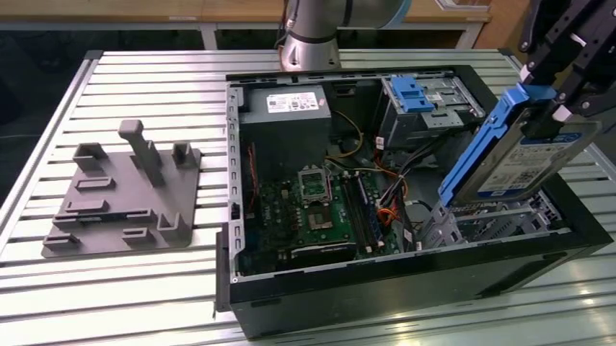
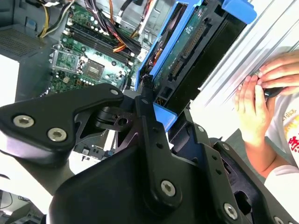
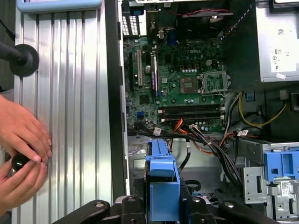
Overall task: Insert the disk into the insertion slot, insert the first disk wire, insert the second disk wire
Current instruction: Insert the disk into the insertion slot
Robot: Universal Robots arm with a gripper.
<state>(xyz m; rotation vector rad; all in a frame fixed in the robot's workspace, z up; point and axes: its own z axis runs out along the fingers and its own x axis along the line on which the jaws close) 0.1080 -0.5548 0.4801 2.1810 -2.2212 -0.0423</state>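
Blue-framed disk (image 1: pixel 515 162) clamped in claw (image 1: pixel 563 108), tilted, seemingly over insertion slot (image 1: pixel 491 220), person's hands (image 3: pixel 23 140) in both wrist views

From my console everything rests on one table (image 1: pixel 144 295) of silver metal slats, which run across the exterior view; two things lie directly on it. A black computer case (image 1: pixel 405 292) lies on its side, open face up, toward the exterior view's right; a flat grey fixture plate (image 1: pixel 111 209) with upright blocks and posts sits toward that view's left. They sit apart, with bare slats between them; in the first wrist view the case's black wall (image 3: pixel 113 93) runs along the slats.
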